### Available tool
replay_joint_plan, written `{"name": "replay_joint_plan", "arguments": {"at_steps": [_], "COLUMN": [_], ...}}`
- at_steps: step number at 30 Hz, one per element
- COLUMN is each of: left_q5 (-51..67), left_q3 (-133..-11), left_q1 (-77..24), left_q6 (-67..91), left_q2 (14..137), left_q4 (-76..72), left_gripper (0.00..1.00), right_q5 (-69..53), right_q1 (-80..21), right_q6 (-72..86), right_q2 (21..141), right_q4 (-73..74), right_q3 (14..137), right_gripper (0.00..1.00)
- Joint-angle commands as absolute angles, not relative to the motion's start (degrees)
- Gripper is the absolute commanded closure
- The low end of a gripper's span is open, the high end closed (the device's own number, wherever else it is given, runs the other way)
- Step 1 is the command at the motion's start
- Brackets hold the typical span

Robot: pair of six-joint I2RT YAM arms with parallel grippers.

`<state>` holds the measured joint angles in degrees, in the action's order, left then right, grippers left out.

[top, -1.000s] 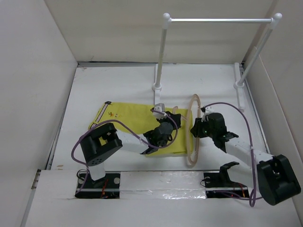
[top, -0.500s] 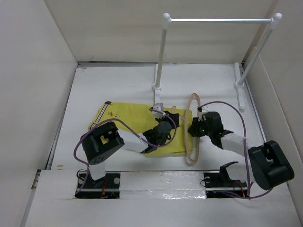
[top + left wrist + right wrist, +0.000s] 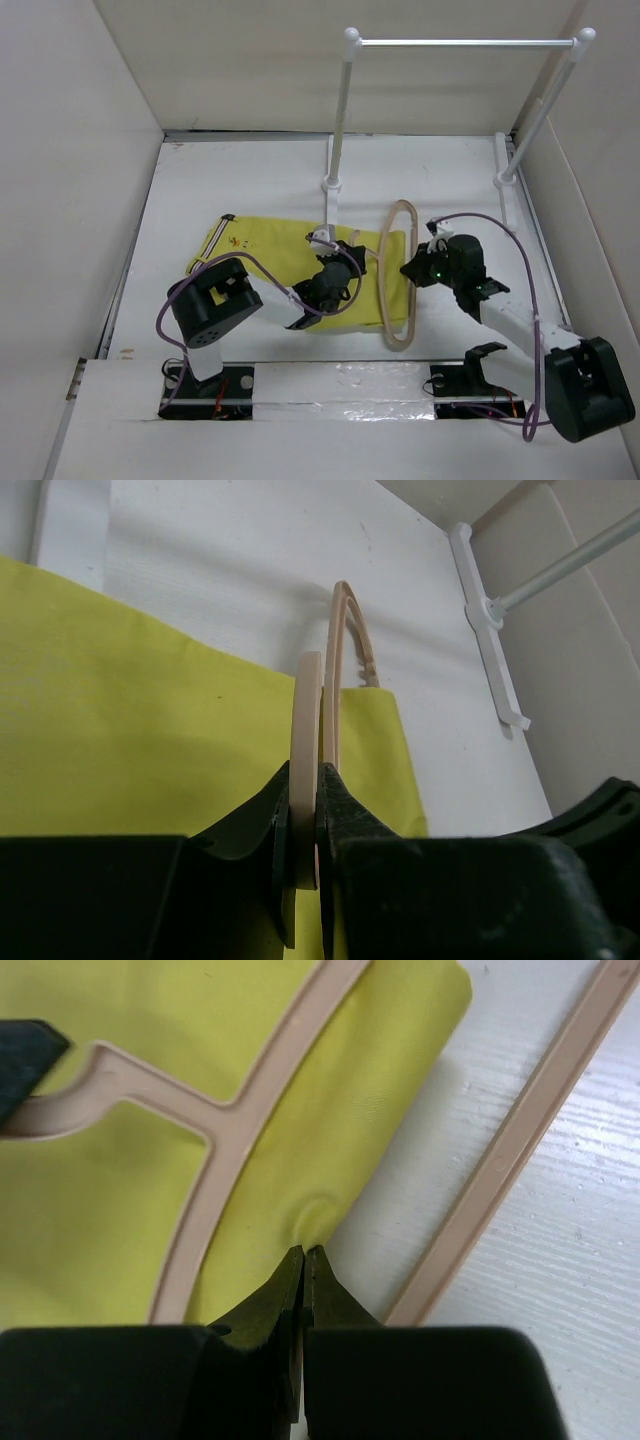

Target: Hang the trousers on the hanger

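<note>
Left fingers (image 3: 340, 815): clamped on the flat hook stem of the hanger (image 3: 308, 710).
Right fingers (image 3: 272, 1298): pressed together, pinching a small fold at the end of the trousers (image 3: 265, 250).
Trousers: spread flat on the table (image 3: 250, 180), with the hanger at their 3 o'clock end and the white rail (image 3: 460, 42) off at 12 o'clock.
Done: both grips are made, and the hanger's shoulder arm crosses over the cloth end.
Left: by my judgement, the end must be drawn through the frame and draped over the bottom bar, which lies clear of the cloth on its 3 o'clock side.
Changed: a second ago the right jaws stood apart. The hanger has since shifted toward 9 o'clock, over the trouser edge. The left grip is unchanged.
</note>
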<state>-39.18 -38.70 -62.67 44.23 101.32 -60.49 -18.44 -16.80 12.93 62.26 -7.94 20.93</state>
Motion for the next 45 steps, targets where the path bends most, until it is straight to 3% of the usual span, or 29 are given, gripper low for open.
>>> {"name": "replay_joint_plan", "arguments": {"at_steps": [1, 12, 22, 35, 45], "left_q5": [-40.87, -45.09, -49.04, -55.8, -53.27], "left_q3": [-35.86, -26.55, -19.17, -18.28, -19.51], "left_q1": [-61.62, -61.08, -61.08, -60.56, -60.56], "left_q6": [41.04, 40.78, 39.38, 36.56, 30.07], "left_q2": [97.74, 87.38, 75.51, 62.94, 59.15], "left_q4": [-61.0, -58.8, -48.18, -36.57, -39.45], "left_gripper": [1.0, 1.0, 1.0, 1.0, 1.0], "right_q5": [-19.51, -19.6, -20.83, -21.97, -23.38], "right_q1": [-14.86, -6.51, 2.81, 7.29, 8.61], "right_q6": [12.74, 10.72, 12.04, 12.22, 11.95], "right_q2": [57.22, 49.84, 48.07, 51.5, 53.43], "right_q4": [-4.84, 1.93, -1.06, -4.39, -5.1], "right_q3": [23.46, 24.79, 24.69, 25.4, 24.7], "right_gripper": [1.0, 1.0, 1.0, 1.0, 1.0]}}
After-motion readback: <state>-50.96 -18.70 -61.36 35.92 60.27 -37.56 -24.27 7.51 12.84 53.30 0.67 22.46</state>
